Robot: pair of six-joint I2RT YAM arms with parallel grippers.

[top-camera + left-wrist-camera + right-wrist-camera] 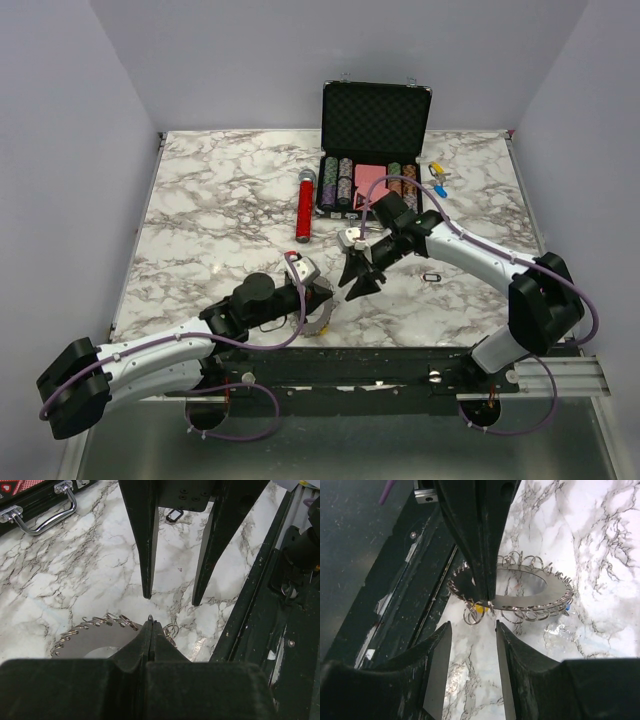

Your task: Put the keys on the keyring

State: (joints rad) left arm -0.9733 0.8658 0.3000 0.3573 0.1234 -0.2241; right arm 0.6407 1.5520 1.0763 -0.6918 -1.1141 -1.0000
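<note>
Well apart from the case (375,110), on its arms' side, the keyring (520,600) is held up in the air, the left end effector (150,622) pressed together at its rim, seemingly to steady it for the half-spread, empty right end effector (472,627)

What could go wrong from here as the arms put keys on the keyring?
The left gripper, shut, pinches only the rim of the large flat silver metal keyring; it might slip free.
The right gripper hangs open and empty close beside it; the fingers could collide.
The small silver key with a dark tag lies apart, not yet picked up.
</note>
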